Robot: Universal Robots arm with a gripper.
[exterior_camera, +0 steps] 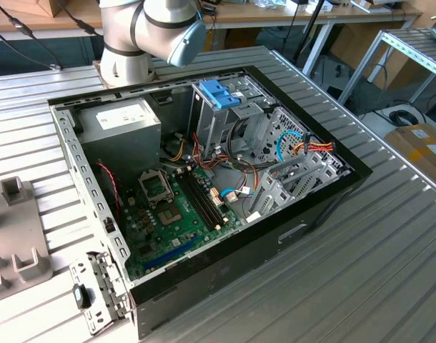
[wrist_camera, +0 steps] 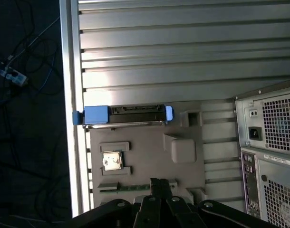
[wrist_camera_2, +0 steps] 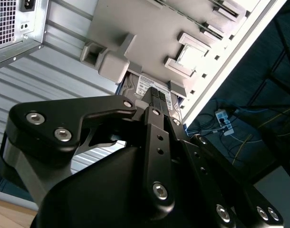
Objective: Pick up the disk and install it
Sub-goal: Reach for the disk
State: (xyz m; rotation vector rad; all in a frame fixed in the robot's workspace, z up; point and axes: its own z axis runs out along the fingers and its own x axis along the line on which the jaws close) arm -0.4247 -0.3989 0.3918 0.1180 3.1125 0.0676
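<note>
The disk point(wrist_camera: 135, 110) stands on edge in a slot of a grey fixture tray point(wrist_camera: 145, 156), with its light blue frame point(wrist_camera: 95, 115) showing at both ends. In the second wrist view its white label point(wrist_camera_2: 147, 85) peeks out just past the fingers. My gripper point(wrist_camera: 159, 182) hovers over the tray, apart from the disk, with its black fingers point(wrist_camera_2: 157, 102) pressed together and nothing between them. In the exterior view the arm's base stands behind the open computer case point(exterior_camera: 204, 179).
The case's rear panel point(wrist_camera: 268, 142) lies close beside the tray. A square chip point(wrist_camera: 111, 160) sits in another pocket of the tray. The table edge point(wrist_camera: 71, 95) runs next to the disk, with cables on the floor beyond. A blue-handled drive cage point(exterior_camera: 219, 93) stands inside the case.
</note>
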